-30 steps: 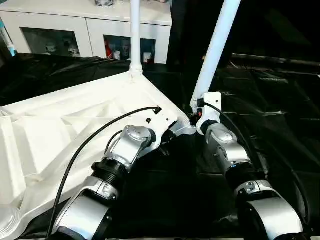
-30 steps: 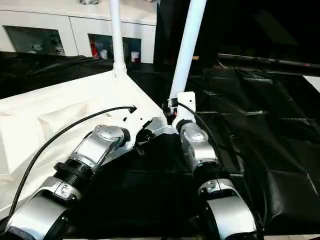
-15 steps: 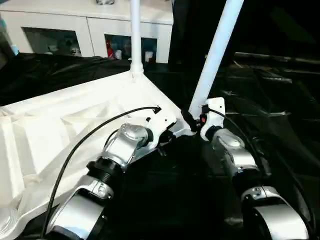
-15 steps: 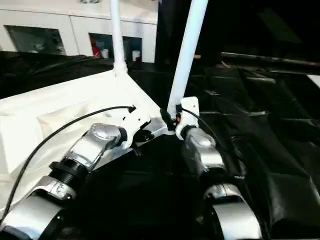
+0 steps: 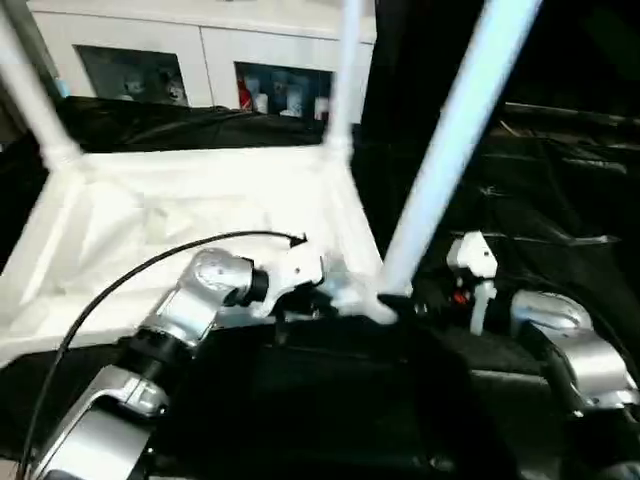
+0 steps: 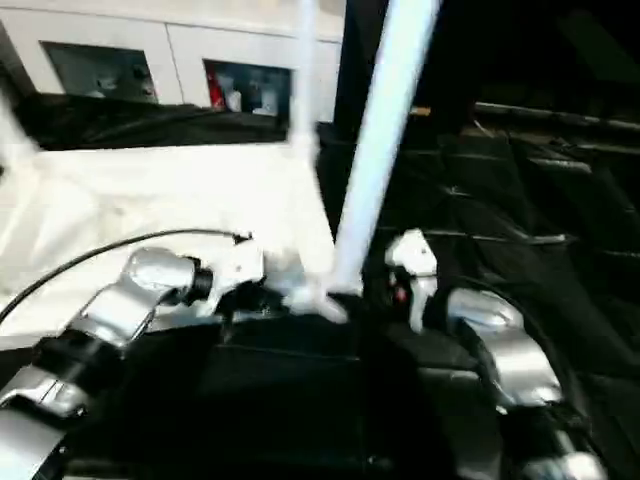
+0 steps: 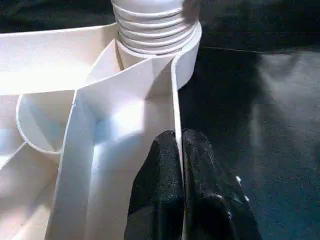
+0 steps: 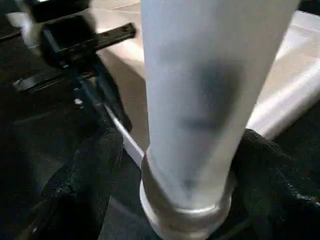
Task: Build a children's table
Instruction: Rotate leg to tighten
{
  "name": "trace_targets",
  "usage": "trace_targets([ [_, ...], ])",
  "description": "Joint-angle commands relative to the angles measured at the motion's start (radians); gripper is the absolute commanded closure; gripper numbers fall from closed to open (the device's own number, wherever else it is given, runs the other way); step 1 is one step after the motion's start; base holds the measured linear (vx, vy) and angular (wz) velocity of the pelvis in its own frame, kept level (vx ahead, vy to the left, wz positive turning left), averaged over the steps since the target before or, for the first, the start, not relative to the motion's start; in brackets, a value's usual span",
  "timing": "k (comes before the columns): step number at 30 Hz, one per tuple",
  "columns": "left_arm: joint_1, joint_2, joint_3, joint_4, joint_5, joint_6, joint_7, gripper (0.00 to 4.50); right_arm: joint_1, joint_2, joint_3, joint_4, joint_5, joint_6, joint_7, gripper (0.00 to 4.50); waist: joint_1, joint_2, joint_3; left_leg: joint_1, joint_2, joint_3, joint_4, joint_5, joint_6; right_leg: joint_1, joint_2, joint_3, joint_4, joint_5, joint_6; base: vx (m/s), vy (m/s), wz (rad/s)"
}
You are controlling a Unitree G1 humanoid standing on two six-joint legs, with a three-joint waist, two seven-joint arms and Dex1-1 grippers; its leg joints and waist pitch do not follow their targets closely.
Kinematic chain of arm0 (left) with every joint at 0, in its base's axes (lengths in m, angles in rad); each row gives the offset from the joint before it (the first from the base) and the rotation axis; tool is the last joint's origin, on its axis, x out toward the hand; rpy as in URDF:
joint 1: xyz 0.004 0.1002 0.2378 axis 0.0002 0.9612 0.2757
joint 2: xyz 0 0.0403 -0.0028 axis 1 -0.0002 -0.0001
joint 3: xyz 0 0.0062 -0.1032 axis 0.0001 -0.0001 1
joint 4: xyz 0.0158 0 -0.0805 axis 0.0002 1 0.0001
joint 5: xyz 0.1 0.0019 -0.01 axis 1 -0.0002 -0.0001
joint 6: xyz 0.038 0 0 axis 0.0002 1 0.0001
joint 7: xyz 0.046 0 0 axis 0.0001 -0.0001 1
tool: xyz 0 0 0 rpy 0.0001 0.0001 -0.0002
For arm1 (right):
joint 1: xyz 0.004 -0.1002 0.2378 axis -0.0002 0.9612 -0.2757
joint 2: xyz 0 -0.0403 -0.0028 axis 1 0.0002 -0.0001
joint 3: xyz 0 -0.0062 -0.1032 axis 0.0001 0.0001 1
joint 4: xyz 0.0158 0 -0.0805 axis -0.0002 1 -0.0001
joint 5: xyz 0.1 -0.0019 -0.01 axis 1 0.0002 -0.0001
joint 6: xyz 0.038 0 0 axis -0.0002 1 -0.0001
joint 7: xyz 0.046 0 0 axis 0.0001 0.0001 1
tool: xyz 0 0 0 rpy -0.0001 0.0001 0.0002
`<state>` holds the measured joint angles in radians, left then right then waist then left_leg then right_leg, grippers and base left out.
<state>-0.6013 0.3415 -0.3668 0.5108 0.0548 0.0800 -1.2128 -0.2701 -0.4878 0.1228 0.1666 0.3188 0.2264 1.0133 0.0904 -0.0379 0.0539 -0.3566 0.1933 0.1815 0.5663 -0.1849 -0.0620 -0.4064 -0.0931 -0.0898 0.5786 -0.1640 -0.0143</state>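
The black-draped table (image 5: 560, 170) spreads under both arms and carries the white children's table (image 5: 150, 215), which lies upside down with its ribbed underside facing up. Behind it stands a white cabinet (image 5: 200, 60) with glass doors. Three legs rise from the overturned top: a far leg (image 5: 345, 80) at the corner beyond the left claw, another leg (image 5: 30, 90) at the far corner well off to that claw's outer side, and the near leg (image 5: 455, 150), which leans up and away from the corner socket (image 7: 155, 37) between the two claws.

The left claw (image 7: 179, 170) is clenched on the thin upright side wall (image 7: 175, 100) of the tabletop, one black finger (image 7: 160, 180) on each face of the rim, just short of the ribbed socket at the corner.

The right claw (image 8: 175, 165) is released: its two black fingers (image 8: 85, 170) stand apart on either side of the near leg's base, with a gap visible on the one side, and the leg's collar sits between them. A black cable (image 5: 130, 275) arcs over the left forearm.
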Motion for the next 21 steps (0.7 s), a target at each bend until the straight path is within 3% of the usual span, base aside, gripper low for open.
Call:
trace_targets([
  [1, 0.007, -0.01, -0.002, -0.04, -0.074, -0.039, -0.054, 4.5, 0.023, -0.033, 0.025, -0.058, 0.025, 0.039, 0.052, 0.91, 0.002, -0.008, -0.06, 0.007, 0.044, -0.006, -0.061, -0.188, 0.063, 0.056, -0.061, 0.054, -0.057, -0.224, -0.208, 0.0, 0.0, 0.0],
  [6, 0.01, -0.013, 0.012, -0.045, -0.081, -0.047, -0.076, 4.5, 0.034, -0.049, 0.071, -0.05, -0.033, 0.008, 0.073, 0.91, 0.004, -0.01, -0.06, 0.008, 0.042, -0.006, -0.059, -0.197, 0.046, 0.053, -0.063, 0.053, -0.064, -0.293, -0.177, 0.0, 0.0, 0.0],
  [9, 0.01, -0.013, 0.013, -0.045, -0.077, -0.048, -0.075, 4.5, 0.028, -0.044, 0.07, -0.031, -0.053, -0.006, 0.061, 0.91, 0.004, -0.012, -0.062, 0.007, 0.042, -0.006, -0.058, -0.186, 0.044, 0.053, -0.062, 0.053, -0.061, -0.286, -0.174, 0.0, 0.0, 0.0],
  [16, 0.018, -0.009, 0.016, -0.049, -0.069, -0.051, -0.075, 4.5, 0.016, -0.032, 0.084, -0.003, -0.088, -0.024, 0.025, 1.58, 0.004, -0.011, -0.065, 0.003, 0.04, -0.007, -0.054, -0.153, 0.057, 0.058, -0.06, 0.053, -0.051, -0.223, -0.19, 0.0, 0.0, 0.0],
  [21, 0.017, -0.01, 0.018, -0.044, -0.065, -0.054, -0.072, 4.5, 0.011, -0.021, 0.085, 0.019, -0.109, -0.041, 0.019, 1.84, 0.003, -0.013, -0.064, 0.003, 0.039, -0.007, -0.053, -0.166, 0.055, 0.057, -0.061, 0.053, -0.052, -0.245, -0.188, 0.0, 0.0, 0.0],
])
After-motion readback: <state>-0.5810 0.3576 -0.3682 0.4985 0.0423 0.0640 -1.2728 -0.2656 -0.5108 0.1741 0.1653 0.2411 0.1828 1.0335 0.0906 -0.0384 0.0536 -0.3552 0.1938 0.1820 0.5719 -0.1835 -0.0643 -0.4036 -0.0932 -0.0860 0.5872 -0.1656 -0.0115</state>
